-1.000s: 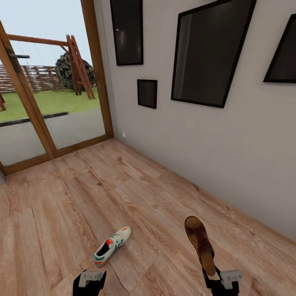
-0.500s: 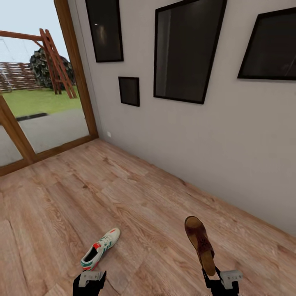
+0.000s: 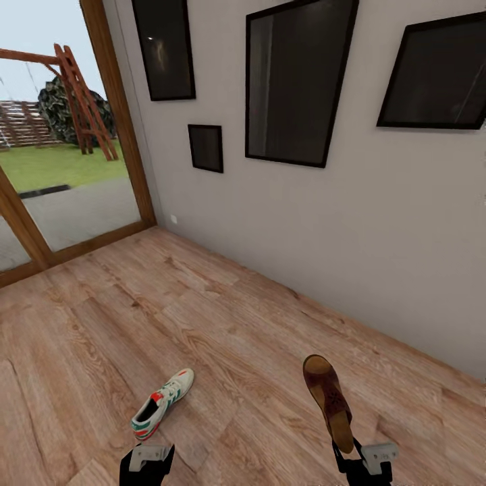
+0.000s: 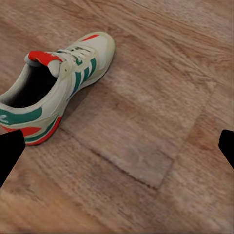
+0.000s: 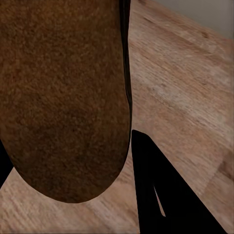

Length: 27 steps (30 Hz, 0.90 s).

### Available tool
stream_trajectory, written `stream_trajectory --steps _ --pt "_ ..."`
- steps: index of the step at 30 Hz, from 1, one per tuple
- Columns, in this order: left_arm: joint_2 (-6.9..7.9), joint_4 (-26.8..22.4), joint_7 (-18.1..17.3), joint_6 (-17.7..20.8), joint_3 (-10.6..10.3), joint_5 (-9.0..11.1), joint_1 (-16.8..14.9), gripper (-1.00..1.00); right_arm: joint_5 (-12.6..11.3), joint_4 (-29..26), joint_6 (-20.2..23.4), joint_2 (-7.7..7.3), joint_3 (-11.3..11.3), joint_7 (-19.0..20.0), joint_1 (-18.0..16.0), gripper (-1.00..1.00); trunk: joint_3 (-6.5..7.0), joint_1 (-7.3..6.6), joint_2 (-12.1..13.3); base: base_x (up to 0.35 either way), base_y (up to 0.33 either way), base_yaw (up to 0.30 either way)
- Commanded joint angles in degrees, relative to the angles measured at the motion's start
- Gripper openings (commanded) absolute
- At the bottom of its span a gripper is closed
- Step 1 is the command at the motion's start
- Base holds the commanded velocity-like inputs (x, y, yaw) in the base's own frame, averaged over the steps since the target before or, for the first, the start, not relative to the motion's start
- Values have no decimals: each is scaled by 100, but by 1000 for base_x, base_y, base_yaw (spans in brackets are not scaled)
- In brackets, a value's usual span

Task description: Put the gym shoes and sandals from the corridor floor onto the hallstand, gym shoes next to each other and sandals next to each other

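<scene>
The right pincer (image 3: 352,453) is clamped on a brown sandal (image 3: 328,399), while the left pincer (image 3: 146,466), fingers apart, hangs above a gym shoe (image 3: 162,403) on the wooden floor (image 3: 223,324).

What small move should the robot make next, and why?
Probably lower the open left gripper onto the gym shoe: it lies on the corridor floor just ahead, and the right gripper already holds a sandal.

Even, bright daylight from my glass door (image 3: 61,135) at upper left; shadows faint, wrist views soft (slightly blurred).
</scene>
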Motion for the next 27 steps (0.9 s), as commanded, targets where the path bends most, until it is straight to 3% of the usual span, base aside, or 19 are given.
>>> stream_trajectory --steps 1,10,27 --pt "4 5 -26 -15 -20 47 -3 100 3 2 -14 4 -48 54 -6 -100 -7 -1 -2 -5 0 -147" --pt "-3 5 -26 -15 -26 41 0 100 -4 2 -14 5 -48 54 -6 -100 -38 -1 -2 -46 -42 -205" --pt "62 -2 -53 74 -36 5 -34 100 16 -68 54 -1 -40 68 -13 -100 -43 -1 -2 -64 -53 -15"
